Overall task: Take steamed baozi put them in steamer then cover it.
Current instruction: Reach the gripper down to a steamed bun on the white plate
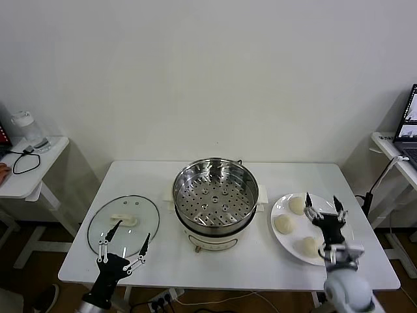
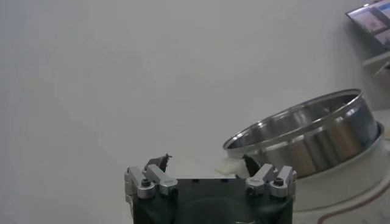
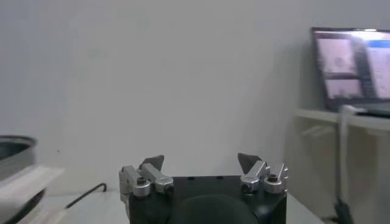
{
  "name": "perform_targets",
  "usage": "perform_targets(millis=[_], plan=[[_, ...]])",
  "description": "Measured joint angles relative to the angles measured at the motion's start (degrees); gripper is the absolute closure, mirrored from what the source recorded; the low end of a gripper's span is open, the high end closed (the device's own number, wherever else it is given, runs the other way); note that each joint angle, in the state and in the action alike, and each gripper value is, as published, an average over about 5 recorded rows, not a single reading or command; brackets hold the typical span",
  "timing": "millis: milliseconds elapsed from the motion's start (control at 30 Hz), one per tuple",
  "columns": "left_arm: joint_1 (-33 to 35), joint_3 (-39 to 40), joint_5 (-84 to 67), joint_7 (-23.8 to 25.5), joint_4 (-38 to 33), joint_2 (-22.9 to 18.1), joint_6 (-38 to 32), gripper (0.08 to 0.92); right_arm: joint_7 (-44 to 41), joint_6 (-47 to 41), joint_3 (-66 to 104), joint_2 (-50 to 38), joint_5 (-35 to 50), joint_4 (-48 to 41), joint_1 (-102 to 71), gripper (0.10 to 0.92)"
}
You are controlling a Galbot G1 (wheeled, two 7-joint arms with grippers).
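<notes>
- Left gripper (image 1: pixel 127 240) hovers at the table's (image 1: pixel 156 270) front-left edge, fingers spread apart, nothing between them; it sits over the near rim of the lid.
- Right gripper (image 1: pixel 322 206) hangs over the plate nr the front-right of the table, fingers apart, holding nothing.
- Lid (image 1: pixel 124 225): clear glass w/ metal rim and cream handle, lying flat on the table's left side, beside the steamer, not touching it.
- White plate (image 1: pixel 284 238) on the right side, just beside the steamer's base. 3 buns (image 1: pixel 283 223) visible on it: one nr the far rim, one in the middle, one nr the front; the gripper blocks part of the plate.
- Steamer (image 1: pixel 215 195): shiny steel pot on a white base, centre of the table, uncovered; perforated tray inside w/ no buns on it.
- Small white side table (image 1: pixel 45 160) stands off the left edge w/ a black cable (image 1: pixel 25 160) on it; laptop (image 1: pixel 409 117) on a desk past the right edge.
</notes>
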Motion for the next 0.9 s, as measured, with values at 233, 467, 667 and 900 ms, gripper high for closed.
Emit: perform_targets(millis=[233,467,667,900], plan=[[-0.07,-0.43,0.05,0.21,-0.39,-0.39,-0.16,0.177,-14.21,-3.13,-13.39,-7.34,0.62,-13.85,17.46,0.203],[-0.08,-0.79,0.12,0.41,-0.43,-0.73,-0.19,0.177,-35.80,-3.38,-28.07,-10.76,-4.85,-27.22,34.78,0.203],[-0.06,-1.19,0.16,0.56,-0.38,-1.25,-0.32,0.177,-54.83,-0.67,-38.18,-10.63,-13.61,-37.24,46.94,0.203],[0.27,-1.68,0.16,0.58,-0.47,-1.72,-0.46,0.177,-70.77,2.15,-46.58,-8.91,-25.29,-44.17,56.22,0.203]])
